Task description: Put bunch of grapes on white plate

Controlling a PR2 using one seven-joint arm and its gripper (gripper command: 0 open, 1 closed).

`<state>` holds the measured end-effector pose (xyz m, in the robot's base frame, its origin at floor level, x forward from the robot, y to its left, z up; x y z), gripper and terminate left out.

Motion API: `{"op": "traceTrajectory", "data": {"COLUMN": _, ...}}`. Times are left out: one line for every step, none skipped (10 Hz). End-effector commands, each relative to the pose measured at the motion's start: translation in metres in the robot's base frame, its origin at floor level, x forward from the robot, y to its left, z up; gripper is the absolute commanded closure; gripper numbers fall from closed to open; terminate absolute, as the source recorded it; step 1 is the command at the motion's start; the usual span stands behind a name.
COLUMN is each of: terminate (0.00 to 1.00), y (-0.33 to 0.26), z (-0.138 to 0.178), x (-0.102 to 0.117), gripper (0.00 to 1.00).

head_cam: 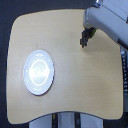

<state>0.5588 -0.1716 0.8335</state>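
Tool near counter's far edge, dark bunch of grapes apparently pinched; I carry it level to white plate.

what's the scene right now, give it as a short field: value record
surface: light wooden table
white plate: toward the exterior view's left, nothing on it
gripper: above the table toward the exterior view's upper right, pointing down, apart from the plate
bunch of grapes: dark shape at the gripper tip may be it; too blurred to tell
gripper state: cannot tell
task status: grapes not yet on the plate
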Motion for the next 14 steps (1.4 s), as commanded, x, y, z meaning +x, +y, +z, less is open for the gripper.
{"op": "traceTrajectory", "data": {"terminate": 0.0, "y": 0.04, "z": 0.06, "x": -0.043, "gripper": 1.0}}
{"op": "traceTrajectory", "data": {"terminate": 0.0, "y": 0.057, "z": 0.061, "x": -0.051, "gripper": 1.0}}
{"op": "traceTrajectory", "data": {"terminate": 0.0, "y": 0.09, "z": 0.061, "x": -0.065, "gripper": 1.0}}
{"op": "traceTrajectory", "data": {"terminate": 0.0, "y": 0.104, "z": 0.061, "x": -0.07, "gripper": 1.0}}
{"op": "traceTrajectory", "data": {"terminate": 0.0, "y": 0.124, "z": 0.06, "x": -0.075, "gripper": 1.0}}
{"op": "traceTrajectory", "data": {"terminate": 0.0, "y": 0.14, "z": 0.059, "x": -0.075, "gripper": 1.0}}
{"op": "traceTrajectory", "data": {"terminate": 0.0, "y": 0.168, "z": 0.056, "x": -0.075, "gripper": 1.0}}
{"op": "traceTrajectory", "data": {"terminate": 0.0, "y": 0.181, "z": 0.054, "x": -0.075, "gripper": 1.0}}
{"op": "traceTrajectory", "data": {"terminate": 0.0, "y": 0.203, "z": 0.047, "x": -0.076, "gripper": 1.0}}
{"op": "traceTrajectory", "data": {"terminate": 0.0, "y": 0.221, "z": 0.039, "x": -0.083, "gripper": 1.0}}
{"op": "traceTrajectory", "data": {"terminate": 0.0, "y": 0.242, "z": 0.03, "x": -0.091, "gripper": 1.0}}
{"op": "traceTrajectory", "data": {"terminate": 0.0, "y": 0.251, "z": 0.026, "x": -0.095, "gripper": 1.0}}
{"op": "traceTrajectory", "data": {"terminate": 0.0, "y": 0.266, "z": 0.018, "x": -0.1, "gripper": 1.0}}
{"op": "traceTrajectory", "data": {"terminate": 0.0, "y": 0.275, "z": 0.011, "x": -0.103, "gripper": 1.0}}
